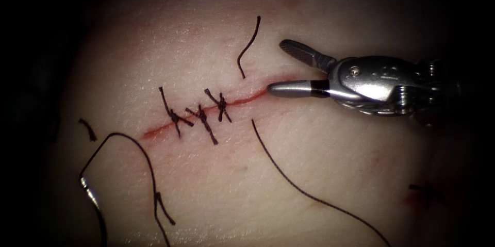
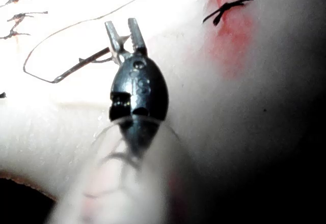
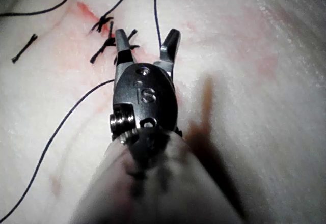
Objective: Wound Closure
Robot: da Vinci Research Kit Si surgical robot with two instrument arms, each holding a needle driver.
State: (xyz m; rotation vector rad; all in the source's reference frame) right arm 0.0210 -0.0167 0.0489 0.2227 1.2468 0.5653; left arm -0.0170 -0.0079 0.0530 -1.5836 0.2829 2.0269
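Steel jaws of the right tool [image 1: 281, 69] spread wide at right centre of the endoscope view, holding nothing; lower jaw lying level over the right end of the cut [image 1: 206, 110], upper jaw angled up and away. Same wide spread in the right wrist view [image 3: 147, 43], just short of the stitches [image 3: 109, 35]. Left tool [image 2: 126, 33] seen in its own wrist view, jaws narrowly parted, close to the needle [image 2: 84, 63] but whether touching cannot be told. Needle [image 1: 88, 189] at lower left of the endoscope view, left of the cut, not in the tissue. Dark thread [image 1: 131, 146] looping up from it and down again. Three knotted stitches [image 1: 198, 113] across the middle of the cut, red fluid along the line. Cut ends of thread [image 1: 249, 46] above and below the right end, another short piece [image 1: 88, 129] at far left.
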